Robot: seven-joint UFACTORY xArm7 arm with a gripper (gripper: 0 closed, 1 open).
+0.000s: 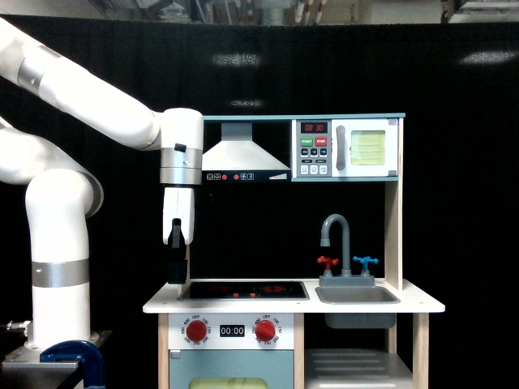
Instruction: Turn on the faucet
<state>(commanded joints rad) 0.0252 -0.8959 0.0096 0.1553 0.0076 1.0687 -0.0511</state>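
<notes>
faucet (pixel 339 235) right of centre, behind sink (pixel 357 295), red and blue handles at base for easy reach. pincer (pixel 176 271) left of centre over worktop (pixel 162 305) edge, well apart, holds nothing; opening unclear.

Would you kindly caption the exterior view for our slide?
xArm7 gripper hangs over the toy kitchen's stove edge, well to the exterior view's left of the untouched grey faucet.

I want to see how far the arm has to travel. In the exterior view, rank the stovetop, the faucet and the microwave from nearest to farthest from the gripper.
From the gripper:
1. Stovetop, just beside it on the view's right, low.
2. Faucet, farther right, over the sink.
3. Microwave, up on the top shelf, far right.
</notes>
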